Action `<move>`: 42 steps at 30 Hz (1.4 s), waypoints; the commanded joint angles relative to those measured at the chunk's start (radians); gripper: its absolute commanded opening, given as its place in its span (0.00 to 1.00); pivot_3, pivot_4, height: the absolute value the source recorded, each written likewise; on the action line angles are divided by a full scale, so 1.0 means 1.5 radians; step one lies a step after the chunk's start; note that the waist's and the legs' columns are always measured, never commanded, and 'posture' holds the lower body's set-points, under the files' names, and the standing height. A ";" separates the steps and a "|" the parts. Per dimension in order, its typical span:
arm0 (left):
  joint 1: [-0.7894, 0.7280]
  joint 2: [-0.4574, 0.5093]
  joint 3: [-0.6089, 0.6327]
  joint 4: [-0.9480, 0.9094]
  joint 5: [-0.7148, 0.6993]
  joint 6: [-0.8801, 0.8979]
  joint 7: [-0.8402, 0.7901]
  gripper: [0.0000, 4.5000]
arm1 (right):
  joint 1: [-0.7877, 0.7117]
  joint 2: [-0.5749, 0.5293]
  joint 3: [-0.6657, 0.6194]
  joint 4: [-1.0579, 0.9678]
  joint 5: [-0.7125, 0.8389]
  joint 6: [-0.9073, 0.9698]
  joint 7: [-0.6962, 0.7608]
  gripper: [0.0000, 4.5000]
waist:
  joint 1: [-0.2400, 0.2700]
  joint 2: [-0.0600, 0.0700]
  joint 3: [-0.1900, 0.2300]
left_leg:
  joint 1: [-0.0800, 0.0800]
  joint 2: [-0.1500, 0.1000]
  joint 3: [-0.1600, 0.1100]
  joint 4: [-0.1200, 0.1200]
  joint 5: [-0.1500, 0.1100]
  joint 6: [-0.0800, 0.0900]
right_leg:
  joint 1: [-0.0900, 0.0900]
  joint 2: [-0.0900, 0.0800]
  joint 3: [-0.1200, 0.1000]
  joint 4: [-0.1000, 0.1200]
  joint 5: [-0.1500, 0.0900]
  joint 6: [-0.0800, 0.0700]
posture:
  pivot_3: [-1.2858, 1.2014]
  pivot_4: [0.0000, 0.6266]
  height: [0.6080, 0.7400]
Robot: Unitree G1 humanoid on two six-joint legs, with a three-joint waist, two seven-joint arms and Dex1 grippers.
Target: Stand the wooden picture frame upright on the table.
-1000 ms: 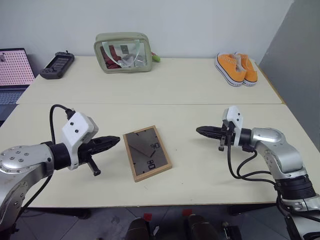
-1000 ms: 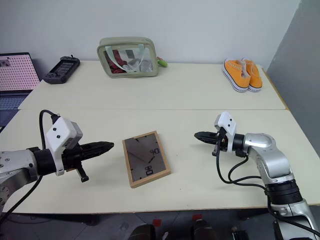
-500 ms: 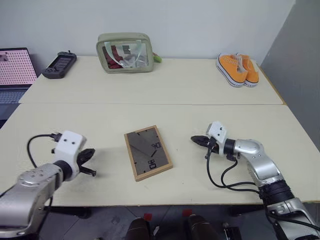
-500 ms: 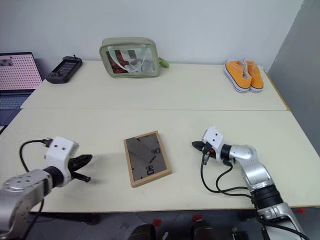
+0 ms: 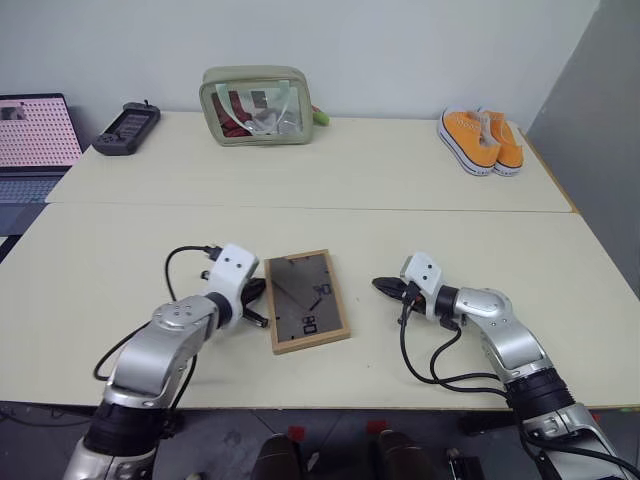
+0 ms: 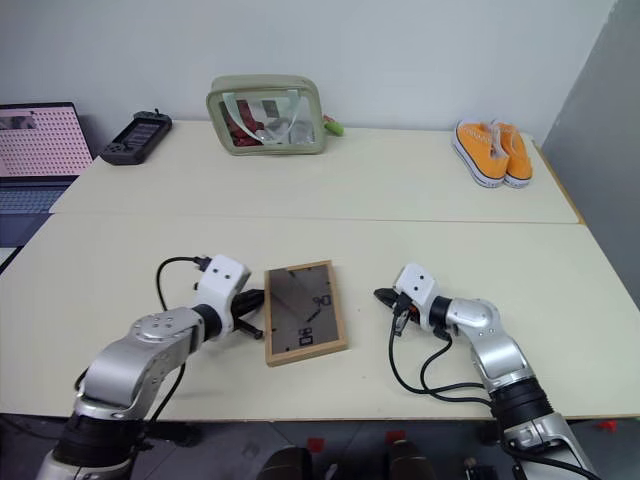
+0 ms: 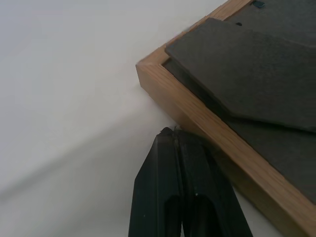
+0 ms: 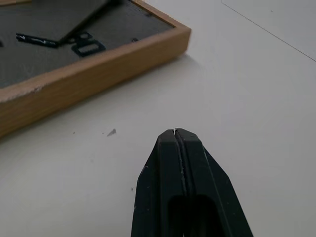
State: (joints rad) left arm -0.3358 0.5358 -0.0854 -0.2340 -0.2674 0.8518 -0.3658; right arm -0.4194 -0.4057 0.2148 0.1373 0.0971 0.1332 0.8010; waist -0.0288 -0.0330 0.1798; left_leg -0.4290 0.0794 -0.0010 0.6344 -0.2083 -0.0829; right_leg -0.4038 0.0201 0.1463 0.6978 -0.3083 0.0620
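The wooden picture frame (image 5: 307,301) lies flat, back panel up, on the table (image 5: 320,180), between both grippers. It is judged light, rigid and likely fragile on its picture face; take hold at the wood edges. Left gripper (image 7: 174,133): clenched, empty, tip against the frame's left edge. Right gripper (image 8: 176,134): clenched, empty, near the right edge, not touching.

Bright, even light falls from above on the pale table (image 5: 420,190), leaving only soft, short shadows and a mild sheen without harsh glare, while in the wrist views the wooden picture frame (image 7: 197,113) looks slightly soft and casts a faint shadow.
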 commanded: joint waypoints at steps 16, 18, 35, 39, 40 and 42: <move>0.031 0.175 0.043 -0.190 -0.116 0.179 -0.200 0.00 | -0.015 -0.018 -0.036 0.019 -0.009 -0.023 -0.033 0.00 | -0.006 0.000 0.000 | -0.001 0.001 0.000 0.001 0.000 0.000 | 0.000 0.001 0.000 0.000 0.000 0.000 | 0.52 0.24 1.00; 0.042 0.213 0.046 -0.218 -0.136 0.183 -0.230 0.00 | -0.020 -0.013 -0.037 0.029 -0.009 -0.028 -0.037 0.00 | -0.007 0.000 0.000 | -0.001 0.001 0.000 0.001 0.000 0.000 | -0.001 0.001 0.000 0.000 0.000 0.000 | 0.52 0.24 1.00; -0.044 0.155 -0.009 -0.148 -0.121 0.179 -0.190 0.00 | -0.031 -0.003 -0.046 0.038 -0.005 -0.030 -0.053 0.00 | -0.004 0.000 0.000 | -0.001 0.001 -0.001 0.003 0.000 0.000 | 0.000 0.001 0.000 0.000 0.000 0.000 | 0.52 0.24 1.00; -0.034 0.191 0.000 -0.151 -0.111 0.182 -0.193 0.00 | -0.027 -0.004 -0.047 0.034 -0.003 -0.028 -0.056 0.00 | -0.004 0.000 0.000 | -0.001 0.001 -0.001 0.003 0.000 0.000 | 0.000 0.001 0.000 0.000 0.000 0.000 | 0.52 0.24 1.00; -0.033 0.201 0.007 -0.147 -0.104 0.185 -0.187 0.00 | -0.025 -0.005 -0.047 0.032 -0.002 -0.028 -0.057 0.00 | -0.004 0.000 0.000 | -0.001 0.001 -0.001 0.003 0.000 0.000 | 0.000 0.001 0.000 0.000 0.000 0.000 | 0.52 0.24 1.00; -0.033 0.218 0.020 -0.138 -0.095 0.197 -0.172 0.00 | -0.018 -0.006 -0.047 0.026 -0.001 -0.028 -0.057 0.00 | -0.005 0.000 0.000 | -0.001 0.001 -0.001 0.003 0.000 0.000 | -0.001 0.001 0.000 0.000 0.000 0.000 | 0.52 0.24 1.00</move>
State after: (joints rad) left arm -0.3834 0.8371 -0.0980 -0.4329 -0.4324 1.1320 -0.6419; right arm -0.4458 -0.4095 0.1731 0.2053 0.0912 0.1035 0.7183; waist -0.0358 -0.0333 0.1799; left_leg -0.4306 0.0804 -0.0022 0.6383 -0.2085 -0.0825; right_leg -0.4046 0.0212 0.1461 0.6982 -0.3085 0.0619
